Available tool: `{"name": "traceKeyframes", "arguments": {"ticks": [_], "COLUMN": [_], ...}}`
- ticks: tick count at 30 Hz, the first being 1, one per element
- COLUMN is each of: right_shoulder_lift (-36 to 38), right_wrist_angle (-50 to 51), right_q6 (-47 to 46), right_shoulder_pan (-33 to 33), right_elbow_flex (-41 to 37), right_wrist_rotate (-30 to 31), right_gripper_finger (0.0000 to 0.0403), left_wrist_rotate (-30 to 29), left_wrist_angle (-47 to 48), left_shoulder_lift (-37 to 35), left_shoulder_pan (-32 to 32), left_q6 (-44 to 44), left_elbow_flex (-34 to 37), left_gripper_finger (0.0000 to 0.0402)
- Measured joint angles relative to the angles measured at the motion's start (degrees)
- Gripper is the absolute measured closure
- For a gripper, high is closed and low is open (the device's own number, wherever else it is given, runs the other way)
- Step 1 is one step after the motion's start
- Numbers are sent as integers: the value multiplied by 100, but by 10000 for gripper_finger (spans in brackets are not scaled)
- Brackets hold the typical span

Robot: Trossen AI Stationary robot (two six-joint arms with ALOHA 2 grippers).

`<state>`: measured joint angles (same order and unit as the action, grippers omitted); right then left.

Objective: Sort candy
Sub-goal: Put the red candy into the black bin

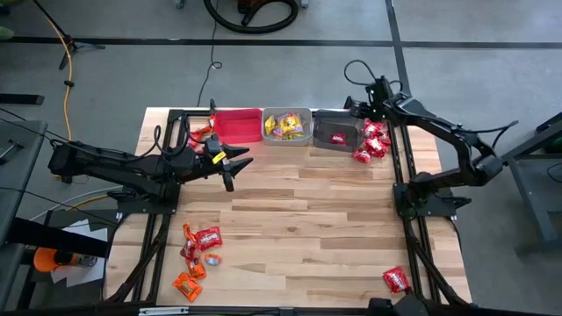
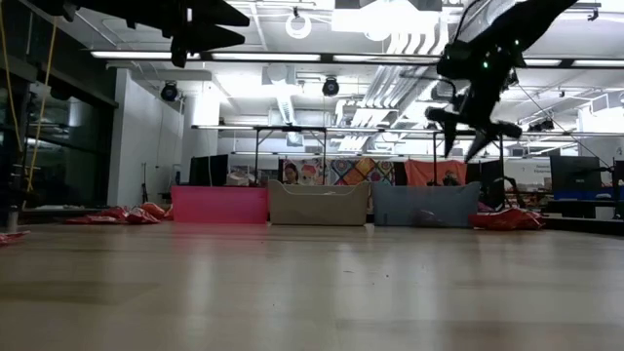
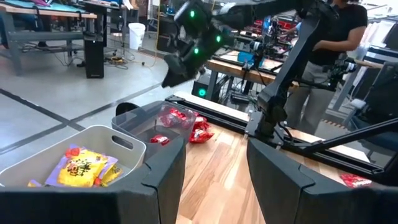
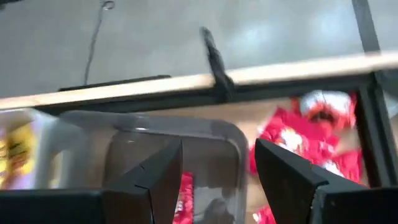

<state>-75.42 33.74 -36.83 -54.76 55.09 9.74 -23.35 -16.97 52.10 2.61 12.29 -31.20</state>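
Wrapped candy lies in several heaps: a red and orange one (image 1: 195,254) near the table's near left corner, a red one (image 1: 372,140) right of the dark bin, and a few pieces (image 1: 198,132) left of the red bin. The clear grey bin (image 1: 288,125) holds yellow candies (image 3: 81,168). One red candy (image 1: 337,138) lies in the dark bin (image 1: 327,118). My left gripper (image 1: 235,171) hovers open and empty just near of the red bin (image 1: 237,125). My right gripper (image 4: 217,168) hangs open and empty above the dark bin's (image 4: 174,134) far right corner.
The three bins stand in a row along the table's far edge. A lone red candy (image 1: 396,279) lies near the near right corner. Bare wood fills the table's middle (image 1: 307,211). A person (image 3: 339,31) stands beyond the table's right side.
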Motion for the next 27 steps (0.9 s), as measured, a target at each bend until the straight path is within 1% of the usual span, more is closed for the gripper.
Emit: {"name": "traceKeyframes", "arguments": {"ticks": [2, 4, 9, 12, 15, 18, 22, 27], "right_shoulder_lift": [0, -58, -637, -1060, -1344, -1429, -1381, -1357], "right_wrist_angle": [270, 828, 2969, 4105, 4534, 4490, 3894, 2999], "right_q6": [379, 960, 2670, 3329, 3966, 4530, 4857, 4890], "right_shoulder_pan": [-37, -78, -67, 92, 289, 454, 623, 791], "right_elbow_flex": [376, 857, 2203, 2500, 2313, 1883, 1217, 364], "right_wrist_rotate": [1, 16, -5, -83, -101, -125, -108, 431], "right_gripper_finger": [208, 208, 208, 208, 208, 208, 208, 208], "left_wrist_rotate": [-1, -2, -4, -2, -2, -2, -2, -2], "left_wrist_angle": [29, 49, 83, 85, 85, 87, 87, 87], "left_shoulder_lift": [0, 0, 2, 2, 2, 2, 2, 2], "left_shoulder_pan": [0, 0, 0, 0, 0, 0, 0, 0], "left_q6": [0, 0, -2, -2, -4, -4, -2, 0], "left_elbow_flex": [0, 0, 0, 0, 0, 0, 0, 0], "left_gripper_finger": [243, 243, 243, 243, 243, 243, 243, 243]}}
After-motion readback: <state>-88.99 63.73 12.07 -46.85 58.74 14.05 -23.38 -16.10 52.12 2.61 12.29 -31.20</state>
